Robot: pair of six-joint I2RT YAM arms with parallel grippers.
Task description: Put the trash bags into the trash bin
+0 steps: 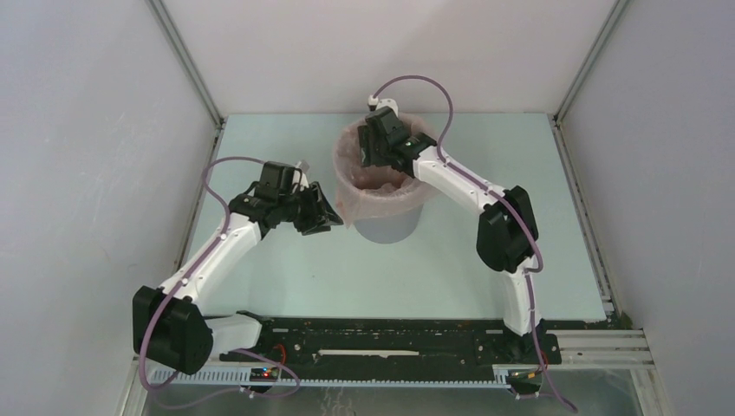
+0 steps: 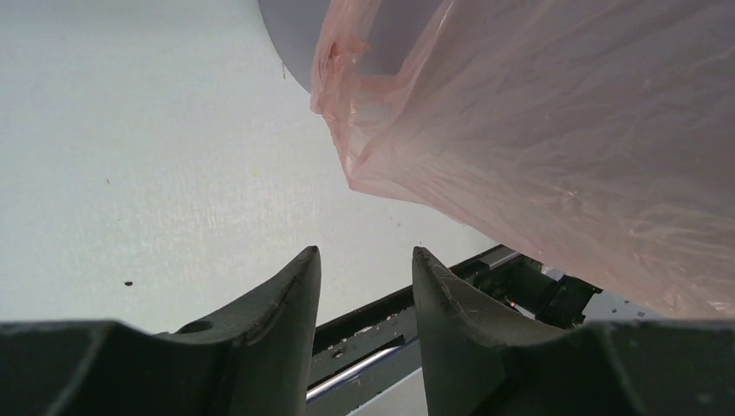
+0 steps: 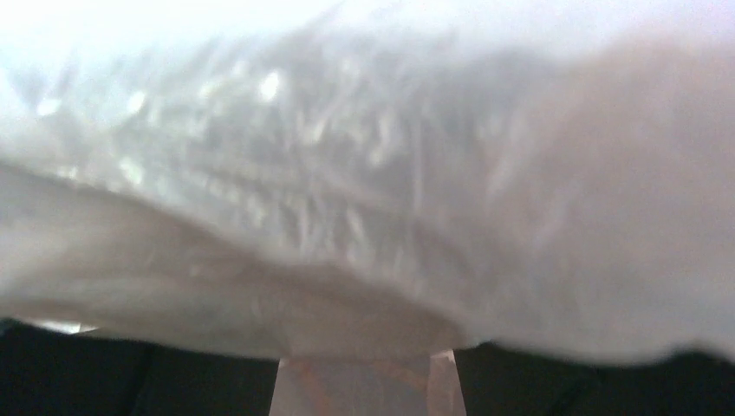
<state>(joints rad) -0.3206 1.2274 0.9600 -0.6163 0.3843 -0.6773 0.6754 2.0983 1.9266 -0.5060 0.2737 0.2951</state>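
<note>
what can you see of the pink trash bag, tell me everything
The trash bag is thin, translucent pale-pink film, wrinkly and glossy. It lines the grey trash bin, mouth open, its edge folded out over the rim and hanging down the outer wall. The right gripper reaches inside it, film against its camera. The left gripper is open beside it, not touching.

The left gripper (image 2: 364, 260) is shown with its fingers parted and nothing held between them. Beyond, to the far right, the pale-pink trash bag (image 2: 537, 147) is draped over the grey trash bin (image 2: 290, 35).
</note>
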